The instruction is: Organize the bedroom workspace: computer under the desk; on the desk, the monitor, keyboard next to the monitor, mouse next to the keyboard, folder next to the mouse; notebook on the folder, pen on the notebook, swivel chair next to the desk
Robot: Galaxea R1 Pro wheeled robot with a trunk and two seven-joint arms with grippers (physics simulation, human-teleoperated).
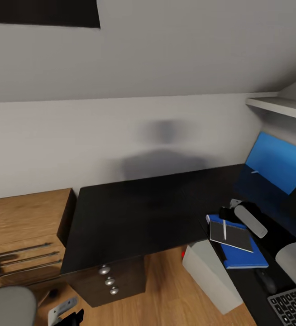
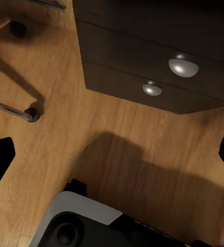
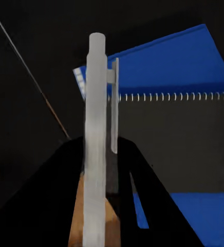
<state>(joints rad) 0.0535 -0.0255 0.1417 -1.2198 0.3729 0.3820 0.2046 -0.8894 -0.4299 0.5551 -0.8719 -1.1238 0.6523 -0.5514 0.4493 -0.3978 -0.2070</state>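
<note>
The glossy black desk (image 1: pixel 134 213) is seen from the head view, with its drawer unit (image 1: pixel 109 280) below. The blue folder (image 1: pixel 243 258) lies on the desk's right wing, the dark notebook (image 1: pixel 236 235) stacked upon it. A grey pen (image 3: pixel 95 144) is held level, clamped by the right gripper (image 3: pixel 99 206), above the notebook's spiral edge. The computer (image 1: pixel 209 276) stands under the desk; mouse (image 1: pixel 266 281) and keyboard (image 1: pixel 293 308) lie nearby. The left gripper (image 2: pixel 112 154) is spread wide above the floor (image 2: pixel 143 154).
</note>
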